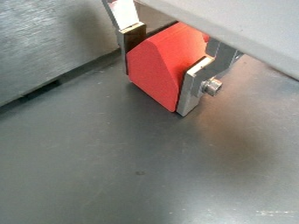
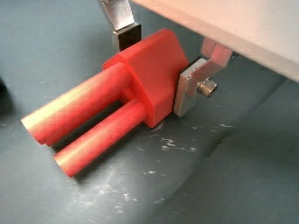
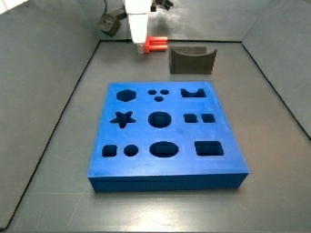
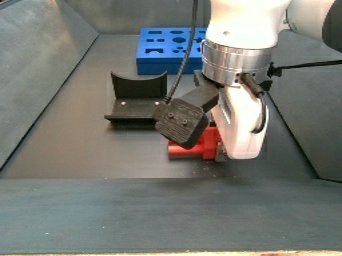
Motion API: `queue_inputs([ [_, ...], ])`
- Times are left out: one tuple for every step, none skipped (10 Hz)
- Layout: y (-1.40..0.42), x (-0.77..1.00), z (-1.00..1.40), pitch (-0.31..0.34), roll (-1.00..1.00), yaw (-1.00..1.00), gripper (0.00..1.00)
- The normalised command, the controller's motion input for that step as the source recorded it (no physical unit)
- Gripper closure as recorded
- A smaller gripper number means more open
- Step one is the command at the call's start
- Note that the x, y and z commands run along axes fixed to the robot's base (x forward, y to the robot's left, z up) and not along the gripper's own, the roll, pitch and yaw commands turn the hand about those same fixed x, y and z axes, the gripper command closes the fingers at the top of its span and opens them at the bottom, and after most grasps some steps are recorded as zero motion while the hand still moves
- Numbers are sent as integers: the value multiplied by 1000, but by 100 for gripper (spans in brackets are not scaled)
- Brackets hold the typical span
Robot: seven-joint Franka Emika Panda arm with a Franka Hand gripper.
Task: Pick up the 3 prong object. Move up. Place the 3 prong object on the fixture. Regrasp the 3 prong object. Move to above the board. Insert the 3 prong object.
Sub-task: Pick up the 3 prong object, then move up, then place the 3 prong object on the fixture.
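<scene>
The 3 prong object [image 2: 87, 118] is a red-orange peg with a flat-sided head and round prongs, lying on the grey floor. It also shows in a wrist view [image 1: 156, 68] and in both side views [image 3: 155, 44] [image 4: 191, 150]. My gripper [image 2: 158, 59] is low over it, and its silver fingers touch both sides of the head, seen too in a wrist view [image 1: 163, 57]. The gripper [image 4: 201, 135] stands beside the dark notched fixture [image 4: 134, 98] [image 3: 192, 60]. The blue board [image 3: 145, 169] [image 4: 167, 45] with shaped holes lies apart from them.
Grey metal walls [image 3: 73, 82] enclose the floor on all sides. A wall edge with a groove [image 1: 47, 83] runs close to the gripper. A dark camera mount [image 4: 181, 118] hangs from the wrist near the peg.
</scene>
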Motion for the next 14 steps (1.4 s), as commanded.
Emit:
queue_inputs([
  [0, 0, 0, 0, 0, 0, 100],
  [0, 0, 0, 0, 0, 0, 100],
  [0, 0, 0, 0, 0, 0, 100],
  [0, 0, 1000, 0, 0, 0, 100],
  [-23, -25, 1000, 10, -6, 12, 100],
  [-32, -61, 956, 31, -4, 3, 100],
  [-20, -49, 835, 33, 9, -6, 100],
  [-13, -42, 746, 40, 17, -11, 100],
  [-3, -27, 518, 60, 32, -25, 100],
  [0, -26, 424, 65, 39, -28, 100],
  [1, -26, 240, 67, 51, -29, 100],
  [0, 0, 1000, 0, 0, 0, 100],
  [5, 10, 1000, -11, 8, 7, 100],
  [2, -9, 1000, 23, 7, 1, 100],
])
